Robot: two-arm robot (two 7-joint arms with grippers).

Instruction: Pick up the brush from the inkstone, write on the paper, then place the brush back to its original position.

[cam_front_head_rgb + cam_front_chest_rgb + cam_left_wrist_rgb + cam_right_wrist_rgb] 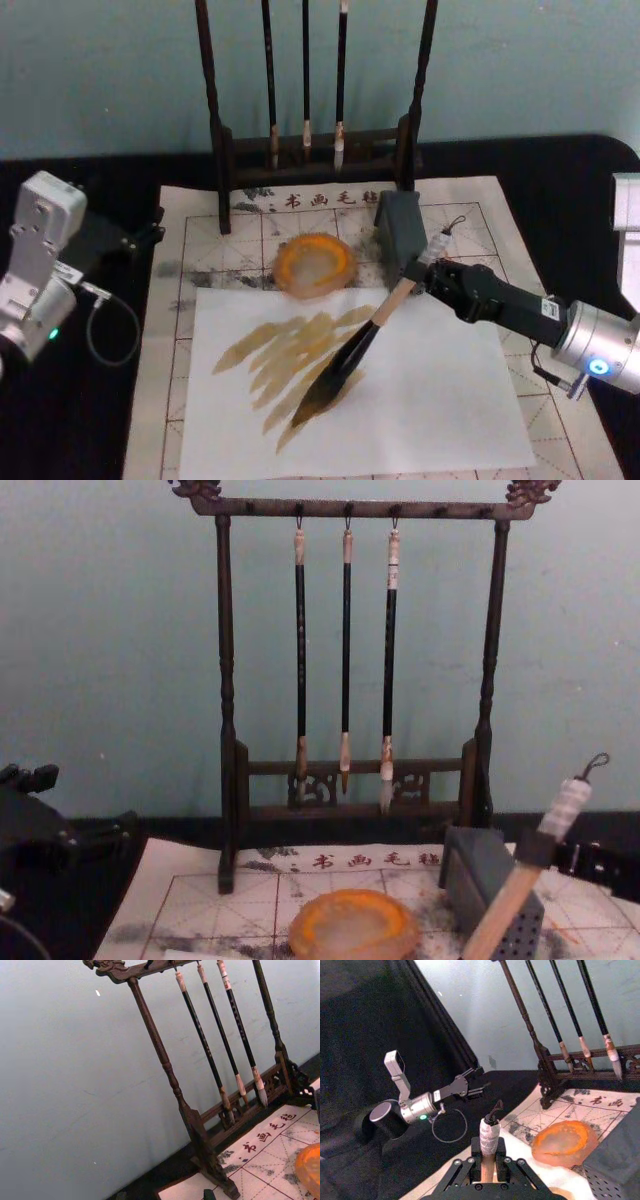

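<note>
right gripper (432, 272) clamps the brush (365, 345) near its white-wrapped end, inky tip on the white sheet (440, 400), 6 o'clock of the inkstone (315, 265). the paper (480, 225) reads 书画毛毡. left gripper (140, 240) parked at 9 o'clock, open.

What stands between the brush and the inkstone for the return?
Nothing visible lies between the brush and the inkstone. The grey block stands right of the inkstone, close beside the right gripper, and may crowd the return.
</note>
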